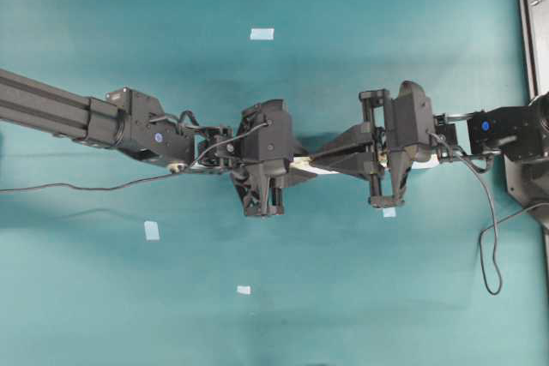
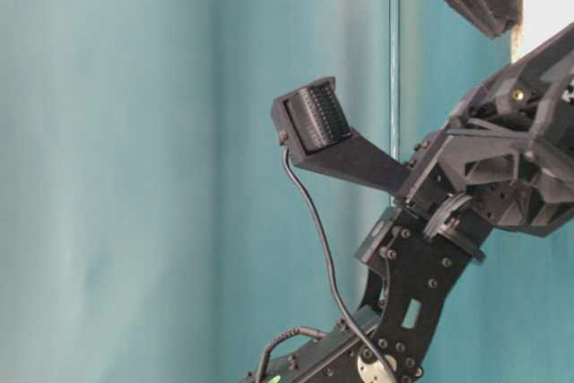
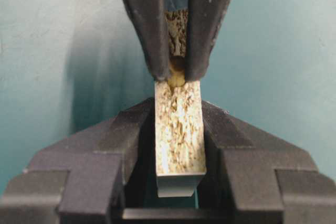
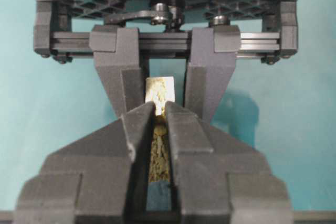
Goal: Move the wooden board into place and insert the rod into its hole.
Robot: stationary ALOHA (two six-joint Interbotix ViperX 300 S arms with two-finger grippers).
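Left gripper [image 3: 178, 145] clamps wooden board [image 3: 179, 129] by its long edges, board held edge-on between fingers. Partway along board, right gripper [image 3: 177, 61] pinched tight on rod [image 3: 176, 77], rod tip touching board's face. Farther off, teal table [image 1: 386, 297] with pale-blue tape squares [image 1: 262, 33] scattered around board.
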